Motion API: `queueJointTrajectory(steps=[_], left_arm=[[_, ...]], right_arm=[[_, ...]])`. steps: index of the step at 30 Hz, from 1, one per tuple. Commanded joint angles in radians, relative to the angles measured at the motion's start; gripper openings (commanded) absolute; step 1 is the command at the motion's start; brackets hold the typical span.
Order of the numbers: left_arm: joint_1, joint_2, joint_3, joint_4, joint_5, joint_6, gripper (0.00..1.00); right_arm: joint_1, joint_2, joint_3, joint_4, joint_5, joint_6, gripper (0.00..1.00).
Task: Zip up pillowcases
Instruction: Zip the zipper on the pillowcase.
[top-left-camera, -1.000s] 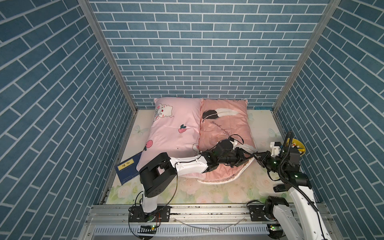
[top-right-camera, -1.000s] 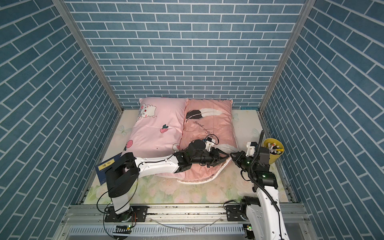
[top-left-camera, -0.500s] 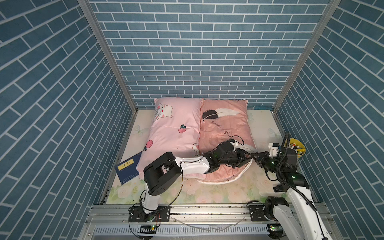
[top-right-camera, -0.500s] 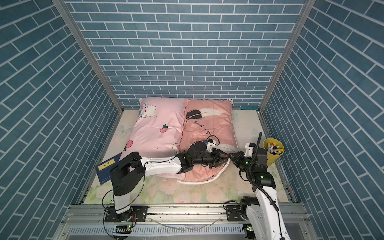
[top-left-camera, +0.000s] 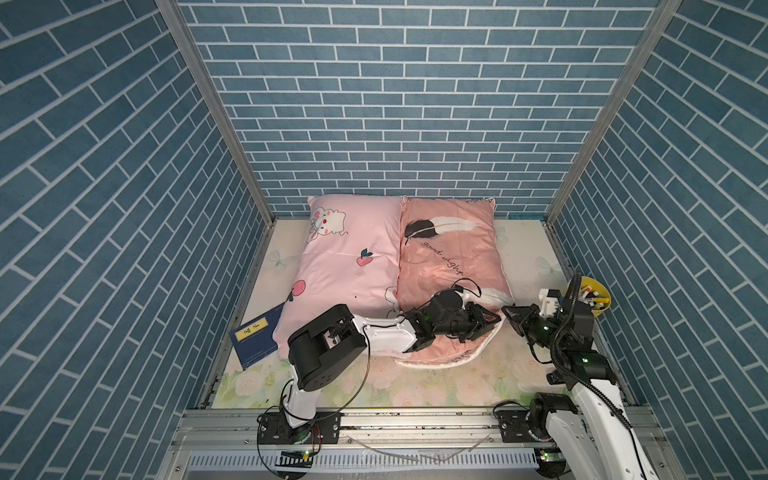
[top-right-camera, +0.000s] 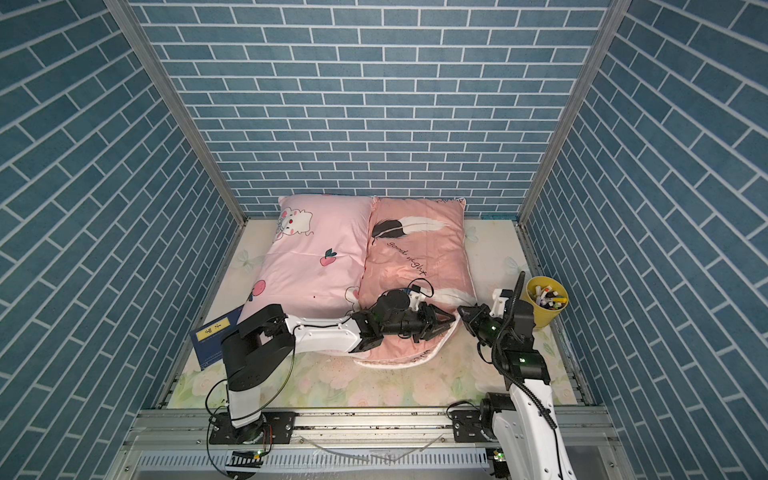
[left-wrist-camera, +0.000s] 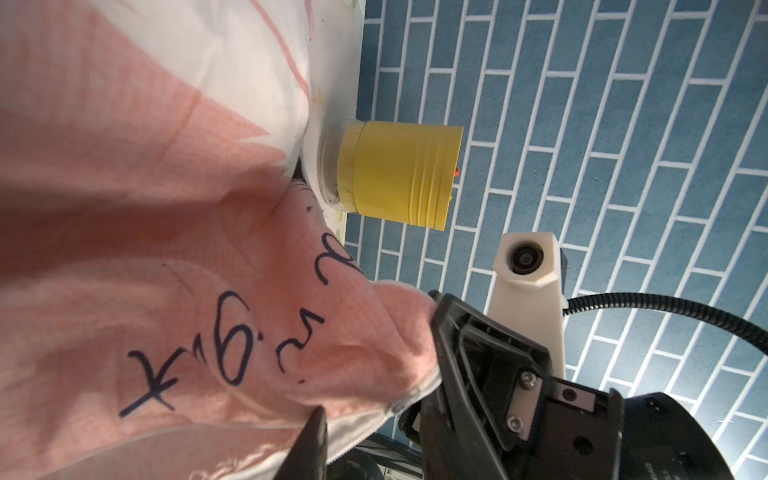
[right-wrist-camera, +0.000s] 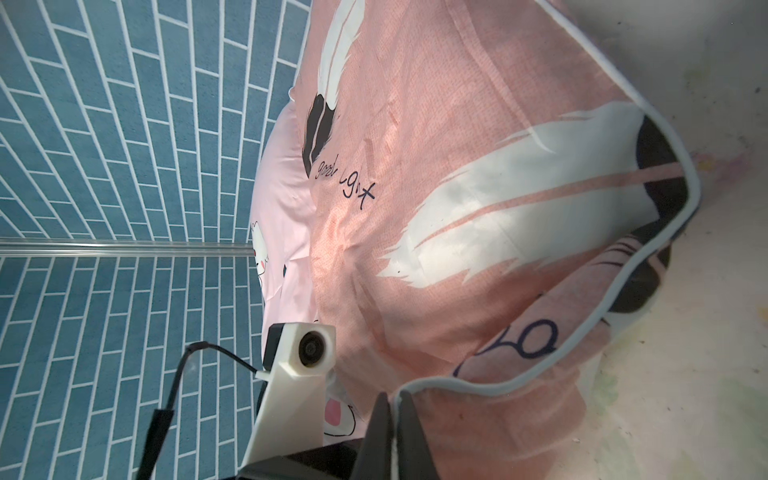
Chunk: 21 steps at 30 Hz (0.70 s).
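Note:
Two pillowcases lie side by side: a light pink bunny one (top-left-camera: 345, 266) (top-right-camera: 316, 257) and a salmon feather one (top-left-camera: 444, 257) (top-right-camera: 415, 257) marked "good night". My left gripper (top-left-camera: 488, 322) (top-right-camera: 444, 322) reaches across to the salmon case's near right corner. In the left wrist view its jaws (left-wrist-camera: 370, 419) stand apart around the white zip edge, with the zip slider (left-wrist-camera: 400, 405) between them. My right gripper (top-left-camera: 509, 311) (top-right-camera: 463, 311) faces it from the right. In the right wrist view it (right-wrist-camera: 395, 399) is shut on the salmon case's grey piped edge.
A yellow cup of pens (top-left-camera: 592, 295) (top-right-camera: 544, 303) (left-wrist-camera: 399, 174) stands just behind the right arm by the right wall. A blue book (top-left-camera: 255, 338) lies at the left, partly under the bunny case. Blue brick walls enclose the floral mat (top-left-camera: 415, 382) on three sides.
The left arm's elbow has shifted a little to the right and its jaws have narrowed slightly. Both grippers stay at the salmon case's near right corner.

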Motion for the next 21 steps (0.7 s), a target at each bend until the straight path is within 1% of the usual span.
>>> queueJointTrajectory(steps=[1,5,10,14,21], left_arm=[[-0.010,0.003,-0.008,0.045,-0.017,-0.008,0.38],[-0.012,0.000,-0.012,0.059,-0.031,-0.021,0.39],[-0.020,0.011,-0.009,0.076,-0.029,-0.036,0.39],[-0.023,0.023,-0.009,0.086,-0.029,-0.046,0.39],[-0.023,0.020,-0.042,0.094,-0.049,-0.050,0.39]], right_arm=[[0.006,-0.024,-0.035,0.046,0.021,0.074,0.00],[0.014,-0.051,-0.068,0.066,0.037,0.115,0.00],[0.040,-0.064,-0.124,0.141,0.062,0.192,0.00],[0.073,-0.054,-0.142,0.182,0.075,0.223,0.00],[0.078,-0.065,-0.155,0.199,0.087,0.255,0.00]])
